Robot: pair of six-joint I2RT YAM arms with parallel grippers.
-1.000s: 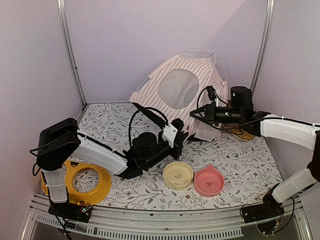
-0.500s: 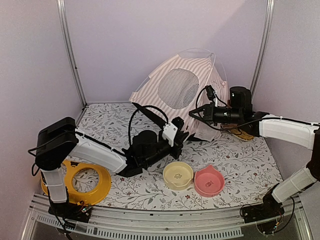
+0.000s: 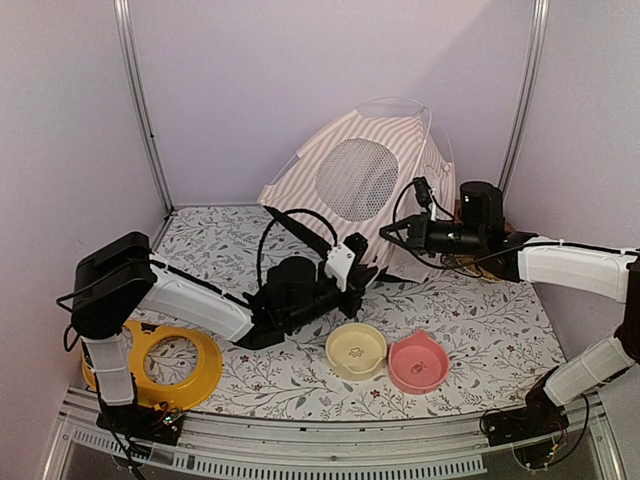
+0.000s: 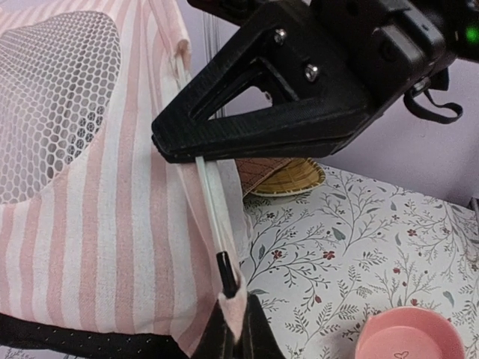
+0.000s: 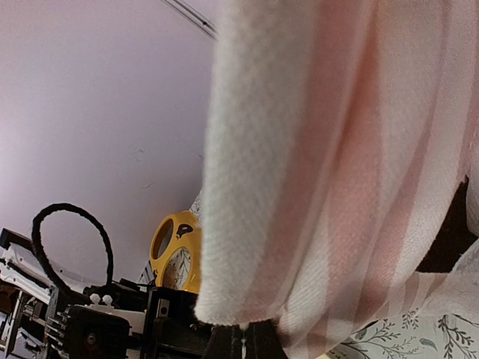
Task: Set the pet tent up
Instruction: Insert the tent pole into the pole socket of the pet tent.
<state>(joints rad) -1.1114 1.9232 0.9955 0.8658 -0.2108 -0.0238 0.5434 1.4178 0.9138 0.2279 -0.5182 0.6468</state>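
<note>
Near pet tent (image 3: 360,180), emblem-marked cream bowl (image 3: 333,346).

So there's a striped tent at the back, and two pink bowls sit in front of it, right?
Almost. The top view shows one pink bowl and one yellow bowl, side by side in front of the striped tent at the back.

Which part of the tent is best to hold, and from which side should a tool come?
Probably the striped hem of the tent along its clear pole, approached from the arms' side. That edge is thin and stands free, so a tool can close over it; the mesh is stretched flat.
</note>
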